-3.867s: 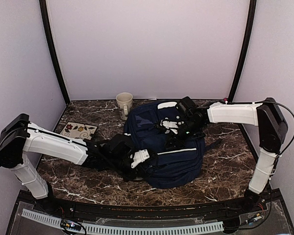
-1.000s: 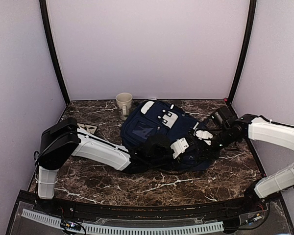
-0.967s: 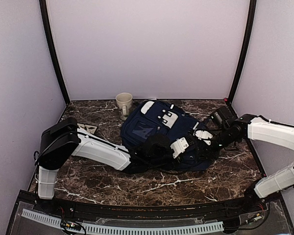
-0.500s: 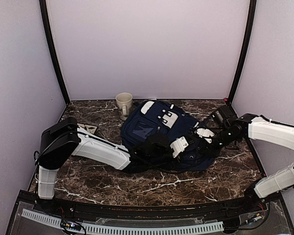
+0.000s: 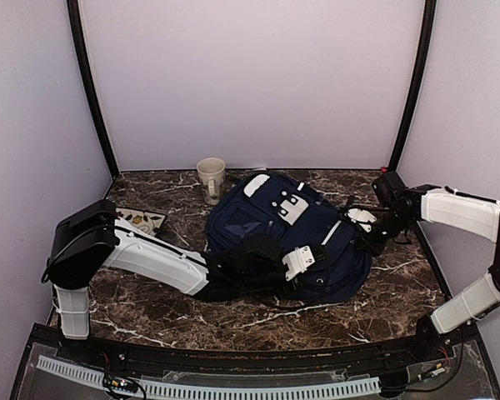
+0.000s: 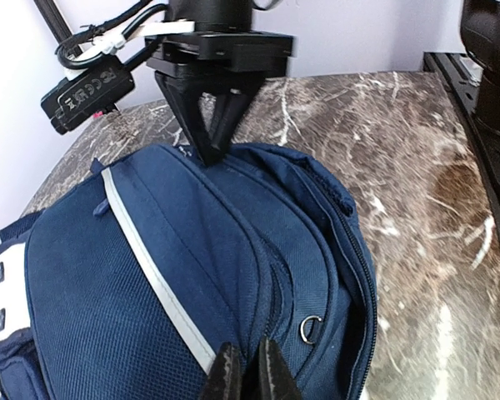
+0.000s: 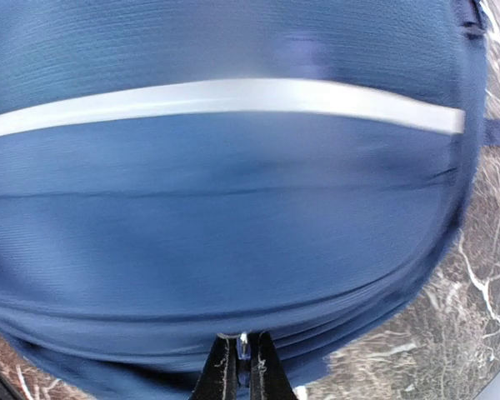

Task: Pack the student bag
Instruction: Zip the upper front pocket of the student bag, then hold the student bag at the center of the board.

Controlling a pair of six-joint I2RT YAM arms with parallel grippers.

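Observation:
The student bag [image 5: 254,218], navy with white stripes and a white buckle patch, lies flat in the middle of the marble table. My left gripper [image 5: 318,255] rests on the bag's near side. In the left wrist view it [image 6: 245,375] is shut on a fold of the bag [image 6: 150,275] beside a zipper seam and a small metal ring [image 6: 309,328]. My right gripper [image 5: 361,243] sits at the bag's right end. In the right wrist view it [image 7: 242,367] is shut on a small metal zipper pull [image 7: 242,345] at the edge of the bag [image 7: 233,208]. The left wrist view also shows the right gripper [image 6: 212,146] pinching the bag's far end.
A cream mug [image 5: 212,177] stands at the back, just left of the bag. A flower-patterned card [image 5: 142,221] lies at the left, partly under my left arm. Pale walls and black posts close in the table on three sides.
My right gripper has shut on the zipper pull and drawn back to the right. The bag has shifted and stretched out with it. My left arm has slid a little to the left.

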